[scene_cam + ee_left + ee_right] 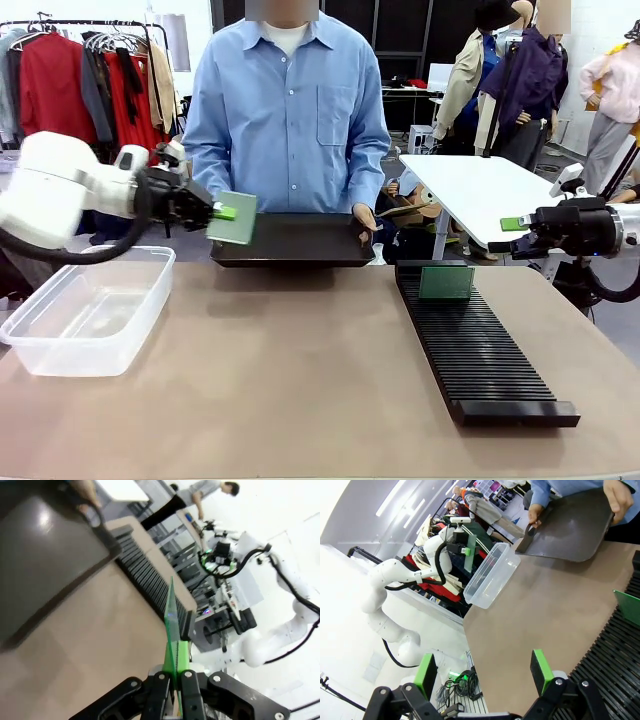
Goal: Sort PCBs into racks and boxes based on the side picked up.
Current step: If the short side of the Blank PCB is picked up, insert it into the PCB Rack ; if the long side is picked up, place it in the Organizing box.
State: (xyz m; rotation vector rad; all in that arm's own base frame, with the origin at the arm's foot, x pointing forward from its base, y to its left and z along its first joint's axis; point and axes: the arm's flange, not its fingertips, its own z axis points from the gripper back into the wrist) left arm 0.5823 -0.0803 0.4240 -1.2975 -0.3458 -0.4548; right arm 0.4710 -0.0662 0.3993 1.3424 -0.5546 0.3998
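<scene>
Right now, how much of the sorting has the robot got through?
One green board already stands in the black slotted rack. The left pincer holds a second board above the table, near the clear tub, which looks empty. The right pincer is open, holding nothing.

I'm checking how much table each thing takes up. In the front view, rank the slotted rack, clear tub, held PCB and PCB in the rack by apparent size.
1. Long black slotted rack and clear plastic tub: about alike, unranked.
2. Green PCB held in left gripper.
3. Green PCB standing in the rack, close to the held one.
</scene>
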